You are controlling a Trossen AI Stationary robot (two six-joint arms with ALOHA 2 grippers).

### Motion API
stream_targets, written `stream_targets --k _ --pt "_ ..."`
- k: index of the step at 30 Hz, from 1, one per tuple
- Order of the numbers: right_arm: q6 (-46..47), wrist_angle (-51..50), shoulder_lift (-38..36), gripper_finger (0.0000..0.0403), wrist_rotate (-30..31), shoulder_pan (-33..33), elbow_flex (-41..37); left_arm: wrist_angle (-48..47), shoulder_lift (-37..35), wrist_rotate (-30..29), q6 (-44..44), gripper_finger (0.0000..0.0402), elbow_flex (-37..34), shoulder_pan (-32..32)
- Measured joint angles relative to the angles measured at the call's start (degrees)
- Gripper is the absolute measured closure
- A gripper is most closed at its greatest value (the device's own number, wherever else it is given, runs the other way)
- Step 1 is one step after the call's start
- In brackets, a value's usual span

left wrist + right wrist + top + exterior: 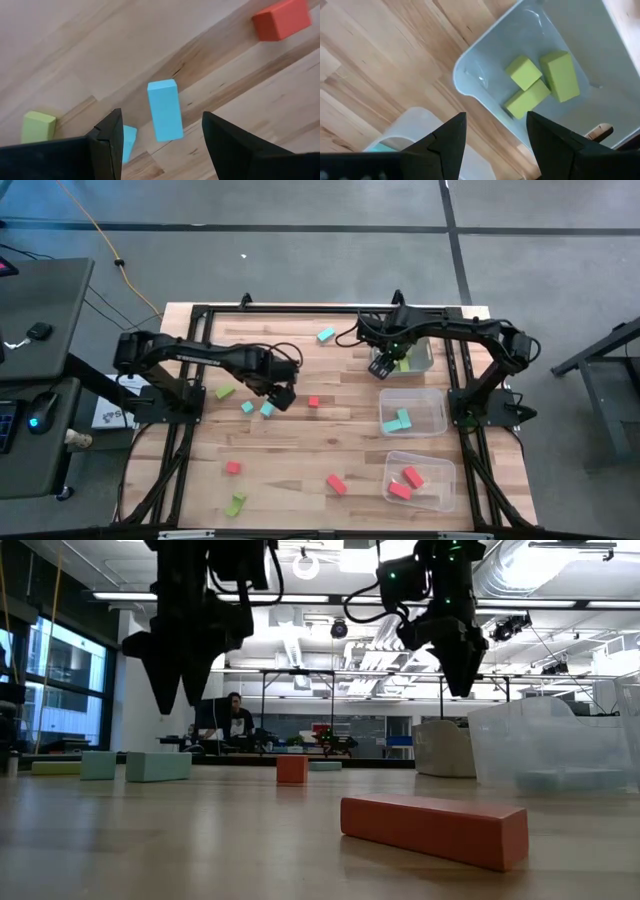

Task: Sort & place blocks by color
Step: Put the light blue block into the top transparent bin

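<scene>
The left gripper point(160, 145) hangs empty with jaws spread above a light blue bar point(165, 110), which lies on the wooden table point(300, 450) directly under the gap, its long axis running fore-and-aft between the fingers. The right gripper point(495, 145), also spread and empty, hovers over the bin point(470, 65) holding three lime green blocks point(540, 82), farther from that bar.

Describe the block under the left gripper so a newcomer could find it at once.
Start at the left gripper, open above the table's middle. Just to its left lie two light blue blocks; the target is the light blue bar nearer the gripper. It is longer than the small light blue cube beside it.
</scene>
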Motion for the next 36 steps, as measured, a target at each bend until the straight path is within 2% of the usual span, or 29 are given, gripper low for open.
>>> stream_targets --k 9,17,36 --pt "-0.02 1.63 0.0 0.0205 0.0 0.73 0.0 0.03 6.27 0.34 -2.54 0.0209 0.0 -1.33" --pt "-1.4 1.62 0.0 0.0205 -0.01 0.73 0.0 0.1 11.31 3.48 -3.02 0.0209 0.0 -1.51" --pt "-3.06 2.13 0.0 0.0205 0.0 0.71 0.0 1.61 16.06 7.04 -4.22 0.0209 0.0 -4.04"
